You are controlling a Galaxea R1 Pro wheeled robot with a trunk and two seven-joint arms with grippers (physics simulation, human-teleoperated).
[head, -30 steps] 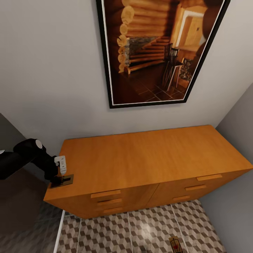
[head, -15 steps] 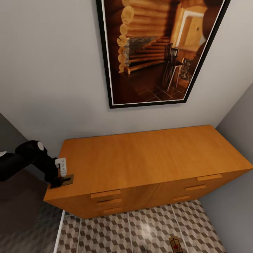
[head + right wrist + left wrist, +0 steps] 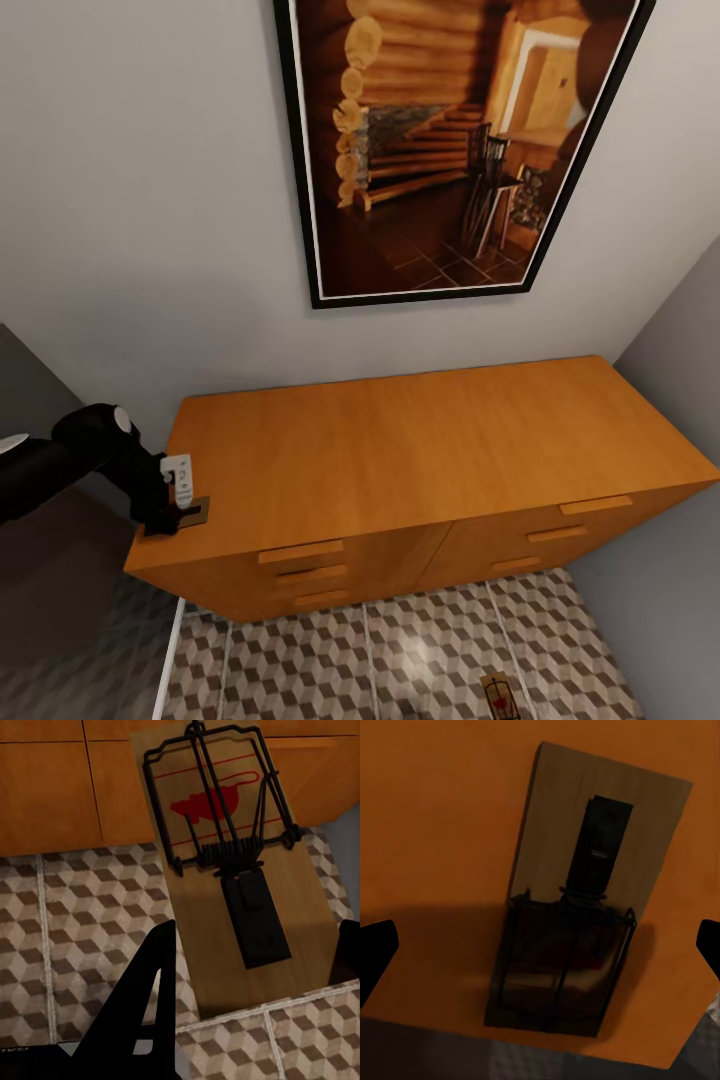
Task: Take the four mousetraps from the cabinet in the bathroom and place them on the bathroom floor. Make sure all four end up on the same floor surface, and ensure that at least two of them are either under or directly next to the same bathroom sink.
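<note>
Step in hand: picking a mousetrap off the wide orange-brown wooden cabinet. The left claw hangs right over a small flat brown wooden mousetrap with dark wire at the cabinet top's front left corner, very near the edge. In the left wrist view the same trap sits between the two dark fingertips, which are spread wide to either side and not touching it, so the claw is apart, empty.

Next move, by my reading: drop the last bit, centre the board, close on its long edges (thin board, easy to skid off the corner).

A second mousetrap with a red spot is held above the cube-pattern tiled bathroom floor just in front of the cabinet; also seen in the head view. Right claw is holding it, fingers against the board's long edges.

Versus a second ago: left arm has shifted slightly right and lower toward the trap; the trap, cabinet and camera are unchanged.
</note>
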